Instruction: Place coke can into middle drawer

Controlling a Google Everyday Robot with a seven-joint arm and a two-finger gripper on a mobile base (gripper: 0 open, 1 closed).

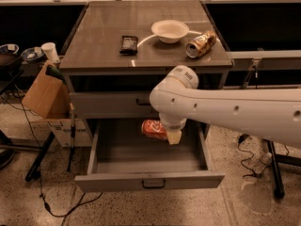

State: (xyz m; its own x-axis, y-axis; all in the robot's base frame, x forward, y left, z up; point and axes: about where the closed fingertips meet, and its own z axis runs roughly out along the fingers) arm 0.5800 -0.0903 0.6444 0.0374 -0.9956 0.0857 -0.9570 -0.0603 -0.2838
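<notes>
The coke can (153,129), red with white lettering, lies sideways in my gripper (165,133), which is shut on it. The gripper hangs from the white arm (225,108) that reaches in from the right. It holds the can above the tray of the middle drawer (117,150), near its back centre. The drawer is pulled out, a wide grey tray with a small dark handle (153,184) on its front. The can looks clear of the drawer floor.
A closed drawer front with a black handle (142,102) sits above the open drawer. On the cabinet top lie a white bowl (170,30), a gold-brown can (201,43) on its side and a dark snack packet (128,44). A cardboard box (43,94) stands at left.
</notes>
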